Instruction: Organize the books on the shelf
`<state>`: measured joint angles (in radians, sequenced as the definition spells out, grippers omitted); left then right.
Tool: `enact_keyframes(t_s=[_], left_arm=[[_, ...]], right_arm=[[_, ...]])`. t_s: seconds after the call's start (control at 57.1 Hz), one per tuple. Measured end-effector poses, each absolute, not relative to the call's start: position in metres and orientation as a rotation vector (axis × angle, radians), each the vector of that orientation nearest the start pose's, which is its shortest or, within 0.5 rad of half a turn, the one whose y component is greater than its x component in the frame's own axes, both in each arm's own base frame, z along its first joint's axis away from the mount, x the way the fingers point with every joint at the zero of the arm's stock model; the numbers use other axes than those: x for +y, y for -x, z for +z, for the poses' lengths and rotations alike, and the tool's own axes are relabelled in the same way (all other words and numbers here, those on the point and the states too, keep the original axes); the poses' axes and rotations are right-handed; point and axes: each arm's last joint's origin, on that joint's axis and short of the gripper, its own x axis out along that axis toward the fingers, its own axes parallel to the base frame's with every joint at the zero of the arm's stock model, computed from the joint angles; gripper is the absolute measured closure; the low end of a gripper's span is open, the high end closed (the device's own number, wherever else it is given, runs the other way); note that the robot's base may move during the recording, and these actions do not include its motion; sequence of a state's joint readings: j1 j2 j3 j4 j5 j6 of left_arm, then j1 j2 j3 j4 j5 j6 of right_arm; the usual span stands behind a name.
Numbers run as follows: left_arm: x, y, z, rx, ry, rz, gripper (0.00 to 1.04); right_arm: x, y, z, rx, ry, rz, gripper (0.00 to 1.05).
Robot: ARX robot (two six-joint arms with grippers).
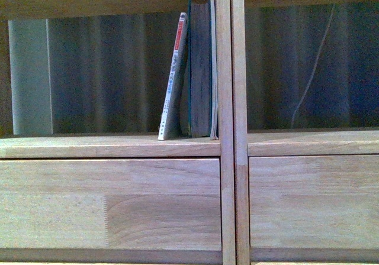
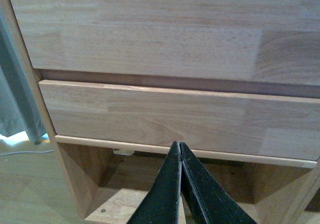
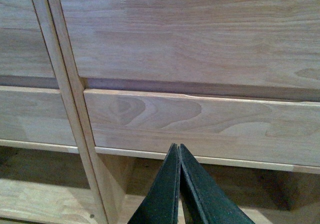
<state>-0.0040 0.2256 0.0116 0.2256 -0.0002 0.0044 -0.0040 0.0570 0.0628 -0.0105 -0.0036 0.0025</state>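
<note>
Left wrist view: left claw (image 2: 180, 149) clenched, dark fingers pressed tip to tip on nothing, aimed at the lower drawer front (image 2: 175, 119) of the shelf (image 2: 150, 34). Right wrist view: right claw (image 3: 179, 150) likewise clenched and empty, pointed at another drawer front (image 3: 200, 124) beside the centre upright (image 3: 70, 109). Front view: neither arm visible; drawer fronts nearest, then the shelf board (image 1: 106, 145) of the left compartment. On it, at the right end against the upright (image 1: 224, 70): thin white-spined book (image 1: 174, 78) leaning rightward onto the thicker teal book (image 1: 200, 70), upright, with a slim pale book (image 1: 213, 70) wedged between teal cover and post. Behind, a dim curtain-like backdrop through the backless compartments.
</note>
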Motion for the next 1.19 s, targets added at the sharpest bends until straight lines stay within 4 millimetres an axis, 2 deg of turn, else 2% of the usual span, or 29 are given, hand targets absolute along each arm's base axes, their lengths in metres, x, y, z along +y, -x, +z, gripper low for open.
enact_keyframes(t_s=[0.245, 0.368, 0.806, 1.139, 1.192], left_arm=[[0.000, -0.107, 0.169, -0.006, -0.004, -0.003, 1.02], [0.000, -0.098, 0.167, -0.001, -0.003, -0.002, 1.02], [0.000, -0.097, 0.167, -0.007, -0.001, -0.003, 1.01], [0.000, -0.097, 0.167, -0.007, -0.002, -0.003, 0.45], [0.000, -0.097, 0.167, -0.007, -0.002, -0.003, 0.32]], right_arm=[[0.000, -0.098, 0.167, 0.002, -0.003, 0.000, 1.02], [0.000, -0.097, 0.167, -0.001, -0.002, -0.001, 1.02], [0.000, -0.097, 0.168, -0.004, -0.002, 0.000, 1.02], [0.000, -0.097, 0.168, -0.004, -0.002, 0.000, 0.48], [0.000, -0.097, 0.168, -0.004, -0.002, 0.000, 0.36]])
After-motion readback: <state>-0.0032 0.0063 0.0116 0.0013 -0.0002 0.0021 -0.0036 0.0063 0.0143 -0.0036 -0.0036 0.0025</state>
